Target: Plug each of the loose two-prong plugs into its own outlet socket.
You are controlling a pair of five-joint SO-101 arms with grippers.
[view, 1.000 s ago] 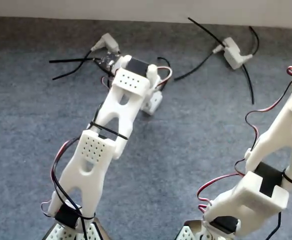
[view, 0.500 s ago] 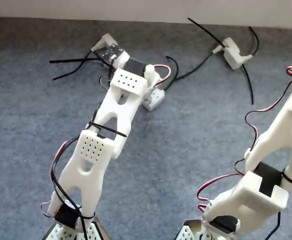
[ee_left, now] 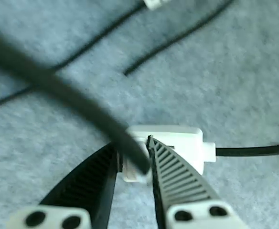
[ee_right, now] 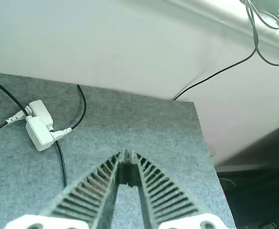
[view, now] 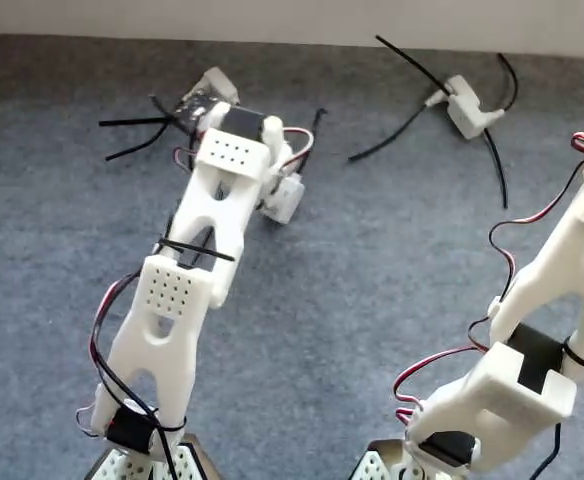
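While its ribbed jaws stand nearly together, the left gripper [ee_left: 133, 145] clamps one end of a white outlet socket [ee_left: 177, 138] lying on the grey mat [view: 372, 300]. A black cord [ee_left: 254, 150] leaves the socket's other end. A single plug [view: 215, 86] lies close by, and one joined plug-and-socket pair [view: 467, 105] lies well to the right. The right gripper [ee_right: 128, 167] is closed on nothing.

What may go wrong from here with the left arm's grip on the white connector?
1. The left gripper pinches only one end of the white connector, so the connector may twist or slip out.
2. A black cable crosses right at the grip. It may snag or be dragged along if the arm moves.
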